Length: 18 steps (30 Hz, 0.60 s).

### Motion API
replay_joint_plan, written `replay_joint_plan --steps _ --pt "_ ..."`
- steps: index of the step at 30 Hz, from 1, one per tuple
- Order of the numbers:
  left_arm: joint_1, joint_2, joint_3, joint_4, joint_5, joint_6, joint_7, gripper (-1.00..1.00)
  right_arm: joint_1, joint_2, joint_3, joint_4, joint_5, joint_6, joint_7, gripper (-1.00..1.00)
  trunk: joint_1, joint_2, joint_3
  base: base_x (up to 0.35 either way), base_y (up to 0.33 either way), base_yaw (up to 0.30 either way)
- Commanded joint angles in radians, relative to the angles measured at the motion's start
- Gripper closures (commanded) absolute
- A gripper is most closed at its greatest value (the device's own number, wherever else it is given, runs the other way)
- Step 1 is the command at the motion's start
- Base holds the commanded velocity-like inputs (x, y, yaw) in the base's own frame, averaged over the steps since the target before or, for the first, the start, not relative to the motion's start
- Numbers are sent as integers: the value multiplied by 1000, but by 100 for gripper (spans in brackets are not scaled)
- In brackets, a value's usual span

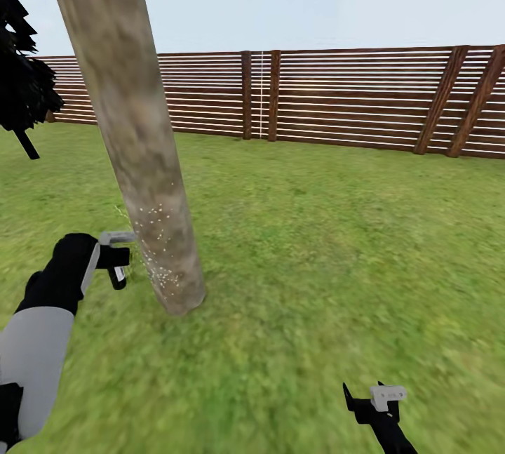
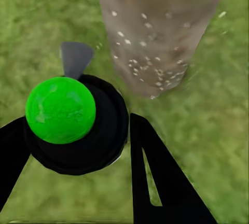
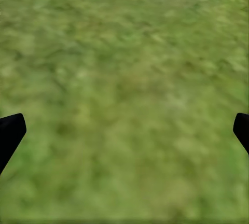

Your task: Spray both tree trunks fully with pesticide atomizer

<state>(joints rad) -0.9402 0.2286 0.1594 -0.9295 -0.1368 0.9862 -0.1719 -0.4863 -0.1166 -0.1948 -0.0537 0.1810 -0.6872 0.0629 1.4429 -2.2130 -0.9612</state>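
Left jaws pinch the pesticide atomizer (image 2: 72, 125) beside the speckled tree trunk (image 1: 133, 138); right jaws spread over grass (image 3: 124, 79).

Mottled matt trunk (image 1: 133, 131), slatted wooden fence (image 1: 351, 96)

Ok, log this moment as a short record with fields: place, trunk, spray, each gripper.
place: grass lawn with a slatted wooden fence behind
trunk: thick mottled tree trunk, close to the left gripper
spray: pale pesticide specks on the trunk's lower part only
left gripper: shut on the atomizer, aimed at the trunk
right gripper: open, held low over grass, fingers apart
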Motion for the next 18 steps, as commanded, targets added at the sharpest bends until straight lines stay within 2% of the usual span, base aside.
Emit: replay_joint_plan --steps 1,4,6,12,13,14,15,18 --pt "1 -1 1 5 7 -3 14 100 0 0 0 0 0 0 0 -100 0 0 0 0 0 0" --pt "15 -8 -2 19 15 -13 27 100 0 0 0 0 0 0 0 -100 0 0 0 0 0 0" --pt "33 -11 -3 57 18 -49 21 100 0 0 0 0 0 0 0 -100 0 0 0 0 0 0" --pt "39 -12 -1 324 21 -294 15 100 0 0 0 0 0 0 0 -100 0 0 0 0 0 0" --pt "51 -12 -1 362 20 -341 16 100 0 0 0 0 0 0 0 -100 0 0 0 0 0 0" --pt "86 -14 -1 398 20 -423 23 100 0 0 0 0 0 0 0 -100 0 0 0 0 0 0" --pt "107 -23 0 407 20 -472 29 100 0 0 0 0 0 0 0 -100 0 0 0 0 0 0" --pt "143 -54 1 415 17 -511 36 100 0 1 0 0 0 0 0 -100 0 0 0 0 0 0"
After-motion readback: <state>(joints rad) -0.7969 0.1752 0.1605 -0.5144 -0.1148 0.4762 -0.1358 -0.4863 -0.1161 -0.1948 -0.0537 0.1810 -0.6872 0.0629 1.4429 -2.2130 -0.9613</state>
